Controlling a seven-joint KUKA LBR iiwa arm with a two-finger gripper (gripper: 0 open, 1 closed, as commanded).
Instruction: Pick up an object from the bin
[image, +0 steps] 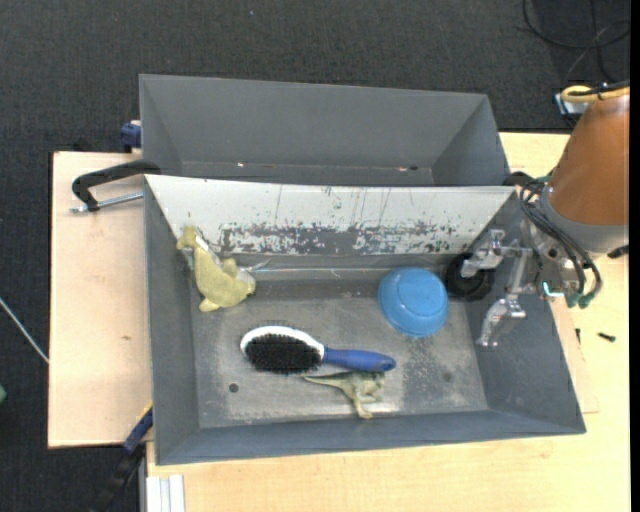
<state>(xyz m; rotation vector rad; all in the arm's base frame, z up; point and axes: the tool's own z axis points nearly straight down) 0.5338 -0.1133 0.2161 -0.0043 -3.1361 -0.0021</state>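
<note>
Risk noted: the gripper (497, 287) is placed over the right wall of the bin (250, 418), close to the back right corner. A descent from here could be stopped by the sloped wall before anything is reached. The nearest thing, a small black round object (463, 278), is tucked into that corner just beside a blue bowl (412, 300). A closing there could catch the bowl's rim instead, or push both aside. The bowl is judged smooth and wide, so a slip is likely if it is taken by the edge.

The fingers are seen spread well apart, with nothing held between them; contact with any object cannot be confirmed. A hairbrush (300, 354) near the front edge and a yellow toy animal in the back left corner lie well apart from the gripper.
</note>
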